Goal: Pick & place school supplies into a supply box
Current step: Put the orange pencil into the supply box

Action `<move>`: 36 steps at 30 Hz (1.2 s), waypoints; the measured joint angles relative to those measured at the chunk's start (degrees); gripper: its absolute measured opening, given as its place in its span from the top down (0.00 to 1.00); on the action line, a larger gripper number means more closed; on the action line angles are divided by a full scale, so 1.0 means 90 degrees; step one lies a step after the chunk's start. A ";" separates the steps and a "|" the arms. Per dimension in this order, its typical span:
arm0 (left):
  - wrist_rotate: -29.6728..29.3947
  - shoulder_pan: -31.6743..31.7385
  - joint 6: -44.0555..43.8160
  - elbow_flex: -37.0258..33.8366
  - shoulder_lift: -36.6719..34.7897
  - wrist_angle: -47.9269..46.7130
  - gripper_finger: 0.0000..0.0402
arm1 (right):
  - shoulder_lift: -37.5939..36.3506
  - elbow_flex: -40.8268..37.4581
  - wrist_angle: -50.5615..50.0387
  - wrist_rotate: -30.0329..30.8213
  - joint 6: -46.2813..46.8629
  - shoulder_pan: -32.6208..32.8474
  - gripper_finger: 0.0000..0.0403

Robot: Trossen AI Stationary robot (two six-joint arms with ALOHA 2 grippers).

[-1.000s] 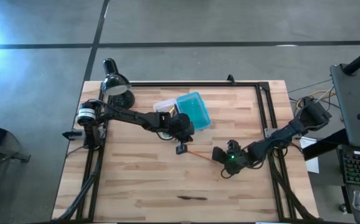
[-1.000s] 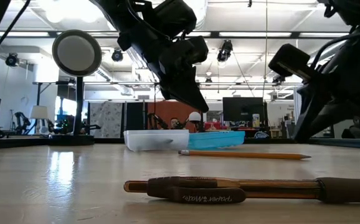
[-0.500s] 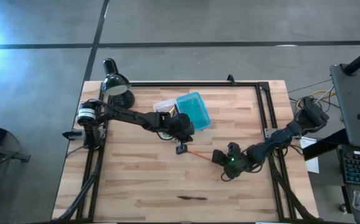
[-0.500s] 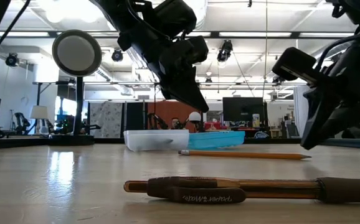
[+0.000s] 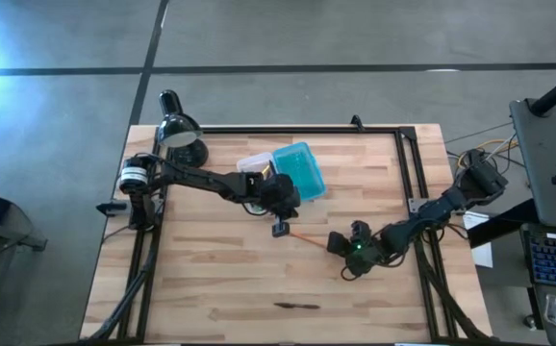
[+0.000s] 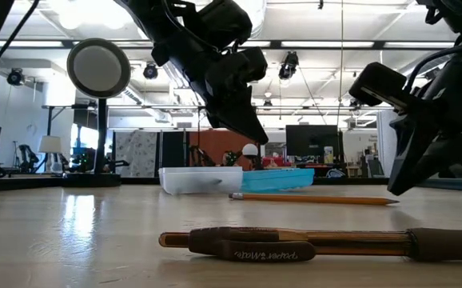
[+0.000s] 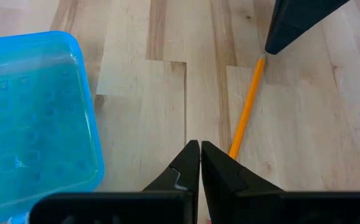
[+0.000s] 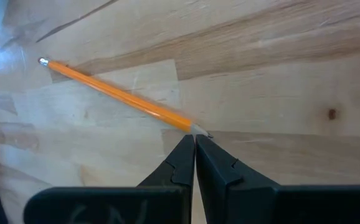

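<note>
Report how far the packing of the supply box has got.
Done: the white tray of the supply box already holds some things.
In hand: nothing is gripped. The right tool is shut with its tip at the orange pencil's point; the left tool is shut above the pencil's other end.
Left: the orange pencil and the dark brown pen near the front edge both lie on the table.

black desk lamp at table corner.
</note>
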 joint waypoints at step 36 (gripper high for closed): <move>0.0066 0.0000 -0.0133 0.0000 0.0000 -0.0009 1.00 | 0.0136 -0.0005 0.0178 0.0022 -0.0170 -0.0139 0.98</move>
